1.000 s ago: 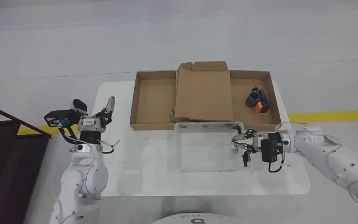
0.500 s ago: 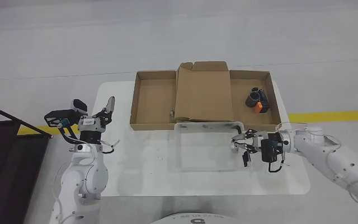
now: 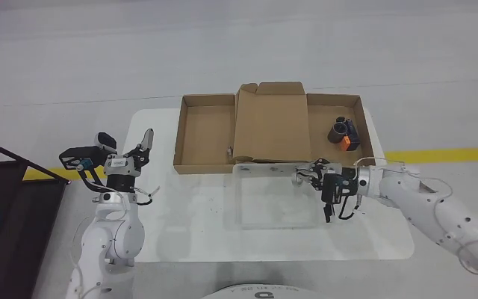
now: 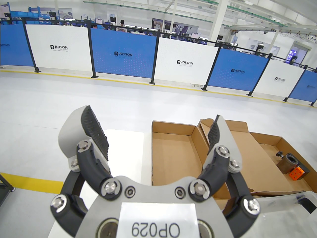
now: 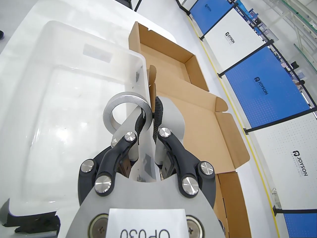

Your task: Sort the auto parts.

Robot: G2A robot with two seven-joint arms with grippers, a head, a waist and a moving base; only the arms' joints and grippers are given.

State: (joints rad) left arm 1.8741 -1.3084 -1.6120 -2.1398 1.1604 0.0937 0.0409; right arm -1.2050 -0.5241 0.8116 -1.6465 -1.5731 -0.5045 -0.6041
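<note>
ring: metal ring (image 5: 126, 97), clear of the bin floor, in the right gripper's pinch
right gripper (image 5: 149, 115): clamped on the ring's band, apparently one finger through the hole and one outside; nothing else in the pinch
grip spot: above the far-right corner of the clear bin (image 3: 243, 217), just inside its rim and just beside the box's near wall
box (image 3: 179, 134): cardboard, along the table's (image 3: 164, 224) far edge, touching the bin; two open compartments with a folded flap between them
right compartment: already holds parts (image 3: 342, 133), a brown cylinder and an orange block; sits beyond the gripper, toward the table's far-right corner
left compartment: past the flap toward the far-left corner, farther from the ring than the right one
ring axis: hole faces roughly sideways and slightly tilted; no long axis, so yaw shouldn't matter at the drop
key relation: either target is across the box's near wall from the ring, so my read is lift clear of that wall first, then carry over it
left gripper (image 4: 151, 130): jaws wide apart, holding nothing, near the table's left edge, well apart from the ring
nearer arm: right, by far
risk: thin-band pinch, so the ring could swivel or slip
</note>
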